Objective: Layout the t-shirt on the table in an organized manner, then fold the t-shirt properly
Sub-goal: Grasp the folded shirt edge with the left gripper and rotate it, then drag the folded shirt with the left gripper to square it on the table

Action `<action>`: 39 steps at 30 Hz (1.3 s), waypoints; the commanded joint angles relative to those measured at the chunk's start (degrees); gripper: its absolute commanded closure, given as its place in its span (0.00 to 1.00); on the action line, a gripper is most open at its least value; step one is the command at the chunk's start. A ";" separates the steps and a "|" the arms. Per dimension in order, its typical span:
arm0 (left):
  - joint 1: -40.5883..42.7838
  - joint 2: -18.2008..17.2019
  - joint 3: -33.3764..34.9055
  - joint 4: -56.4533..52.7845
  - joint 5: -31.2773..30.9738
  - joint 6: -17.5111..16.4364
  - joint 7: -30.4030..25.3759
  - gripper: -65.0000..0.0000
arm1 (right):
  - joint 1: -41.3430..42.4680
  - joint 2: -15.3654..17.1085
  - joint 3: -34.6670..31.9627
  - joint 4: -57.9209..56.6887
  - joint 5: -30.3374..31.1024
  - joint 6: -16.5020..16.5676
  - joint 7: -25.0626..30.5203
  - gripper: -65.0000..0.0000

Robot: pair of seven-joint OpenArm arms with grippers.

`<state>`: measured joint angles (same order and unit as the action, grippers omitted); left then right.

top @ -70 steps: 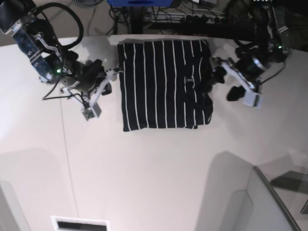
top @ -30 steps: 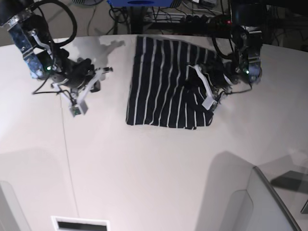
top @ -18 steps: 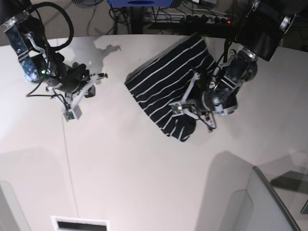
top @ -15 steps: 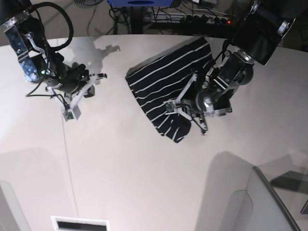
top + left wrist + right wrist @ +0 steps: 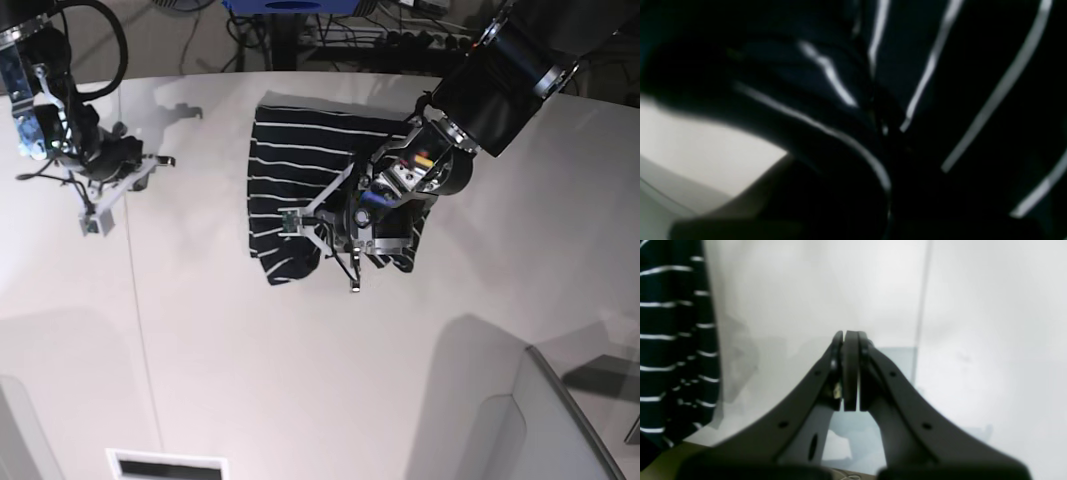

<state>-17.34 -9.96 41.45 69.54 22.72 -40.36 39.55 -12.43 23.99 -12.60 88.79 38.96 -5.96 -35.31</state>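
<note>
One t-shirt (image 5: 290,170) lies on the worktop (image 5: 300,380), gripped by the left end effector (image 5: 345,250); right end effector (image 5: 846,340) closed, empty.

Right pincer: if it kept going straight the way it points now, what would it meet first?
Probably only bare table. The shut right pincer points across open white surface; the t-shirt lies off to its side, not ahead. Depth is unclear.

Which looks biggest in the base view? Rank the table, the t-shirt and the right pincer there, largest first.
1. the table, filling most of the view.
2. the t-shirt, a folded striped patch, partly hidden by the left arm.
3. the right pincer, a thin shut tip, clearly smallest.
</note>
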 commanded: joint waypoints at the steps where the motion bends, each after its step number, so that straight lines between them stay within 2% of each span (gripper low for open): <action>1: -1.51 0.68 -0.09 -0.04 0.18 0.36 -0.12 1.00 | 0.16 0.76 1.04 0.83 0.12 0.37 0.98 1.00; 14: -1.60 3.49 -0.62 -1.71 -0.35 0.36 0.23 1.00 | -0.01 0.76 3.68 0.74 0.12 0.37 0.98 1.00; 23: -1.78 7.98 -1.14 -8.39 -0.43 0.36 0.23 1.00 | -0.45 0.85 3.77 0.66 0.12 0.37 3.88 1.00; 28: -1.78 10.44 -8.35 -10.07 0.18 0.36 0.23 1.00 | -0.72 0.94 3.77 -2.07 0.12 0.37 4.15 1.00; 35: -1.43 10.53 -10.90 -11.21 0.18 0.36 0.32 1.00 | -0.81 0.94 3.68 -2.95 0.12 0.37 5.99 1.00; 39: -1.60 10.35 -10.90 -11.21 0.09 0.36 3.48 1.00 | -0.81 0.94 3.59 -2.95 0.12 0.37 5.99 1.00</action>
<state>-18.87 0.71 30.55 58.59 22.02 -39.44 40.32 -13.72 23.99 -9.37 85.01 38.81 -5.93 -30.15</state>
